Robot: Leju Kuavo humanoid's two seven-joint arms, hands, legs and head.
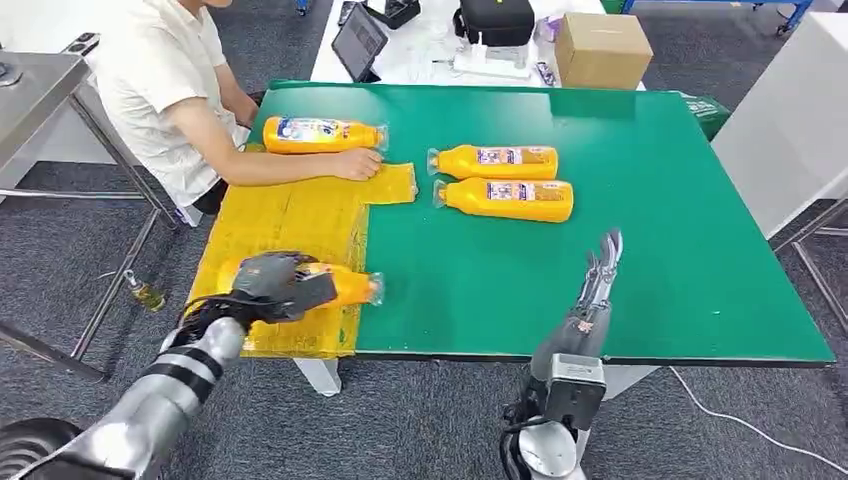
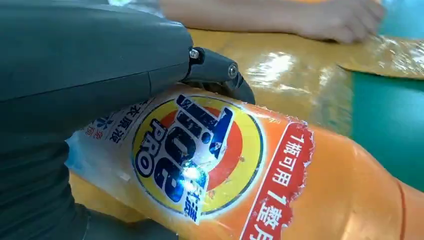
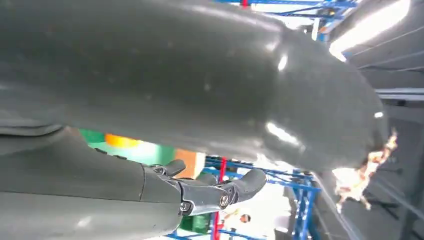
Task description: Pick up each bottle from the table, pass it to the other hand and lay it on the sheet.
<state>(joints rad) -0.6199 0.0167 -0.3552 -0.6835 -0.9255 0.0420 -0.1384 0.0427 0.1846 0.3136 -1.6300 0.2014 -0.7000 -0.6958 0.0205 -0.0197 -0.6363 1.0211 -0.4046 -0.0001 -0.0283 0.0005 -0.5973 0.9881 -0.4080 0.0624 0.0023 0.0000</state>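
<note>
Left hand (image 1: 275,283), fingers clamped on a bottle (image 1: 345,285) held above the sheet (image 1: 300,215); right hand (image 1: 600,270) empty, fingers apart; two bottles (image 1: 505,180) left on desk (image 1: 650,200).

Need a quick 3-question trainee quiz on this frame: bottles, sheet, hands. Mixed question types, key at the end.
1. True or false: the left hand grips an orange bottle that is held over the yellow sheet.
2. How many orange bottles lie on the bare green table, off the sheet?
A. one
B. two
C. four
3. Fill in: the person's hand rests on the ____, next to the far bottle.

Key
1. True.
2. B: the upper bottle and the lower bottle, side by side. The right hand is raised near them and holds nothing.
3. Sheet.
</note>
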